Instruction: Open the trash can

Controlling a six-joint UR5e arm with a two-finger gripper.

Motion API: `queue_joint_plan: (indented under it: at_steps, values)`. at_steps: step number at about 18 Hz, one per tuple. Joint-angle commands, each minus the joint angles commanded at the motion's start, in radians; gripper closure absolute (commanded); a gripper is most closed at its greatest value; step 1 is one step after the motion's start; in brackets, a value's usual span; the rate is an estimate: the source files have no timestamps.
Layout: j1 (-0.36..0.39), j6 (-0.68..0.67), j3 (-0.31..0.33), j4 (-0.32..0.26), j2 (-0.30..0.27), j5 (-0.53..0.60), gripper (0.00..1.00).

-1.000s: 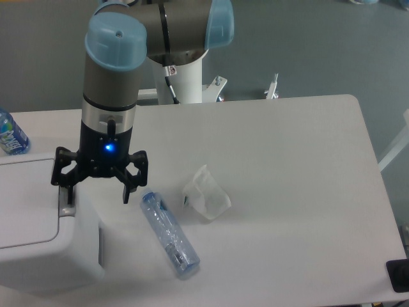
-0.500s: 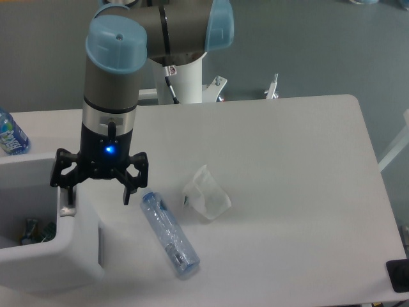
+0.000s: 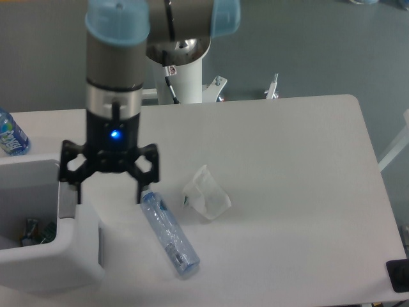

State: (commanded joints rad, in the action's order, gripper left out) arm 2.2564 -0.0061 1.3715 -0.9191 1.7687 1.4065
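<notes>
The trash can (image 3: 73,256) is a large white boxy bin at the lower left. No lid covers its top, and its inside (image 3: 29,231) shows with some rubbish at the bottom. The grey push tab (image 3: 65,206) sits on its right rim. My gripper (image 3: 107,198) hangs open and empty just above that rim. Its left finger is over the tab and its right finger is past the bin's right side. I cannot see the lid itself.
A clear plastic bottle (image 3: 169,235) lies right of the bin. A crumpled whitish piece of plastic or tissue lies beside it. A blue-labelled bottle (image 3: 9,134) stands at the far left edge. The arm's base (image 3: 182,80) is behind the table.
One second ago the flat lid covered the bin; it then opened and the inside shows. Since then my gripper has risen a little and shifted slightly right, still open.
</notes>
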Motion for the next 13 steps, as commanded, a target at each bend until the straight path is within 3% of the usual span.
queue_joint_plan:
  at_steps: [4,7,13]
  values:
    - [0.075,0.005,-0.043,0.016,-0.008,0.153,0.00]
    - [0.126,0.130,-0.038,-0.001,-0.008,0.201,0.00]
    - [0.205,0.523,-0.026,-0.159,-0.009,0.301,0.00]
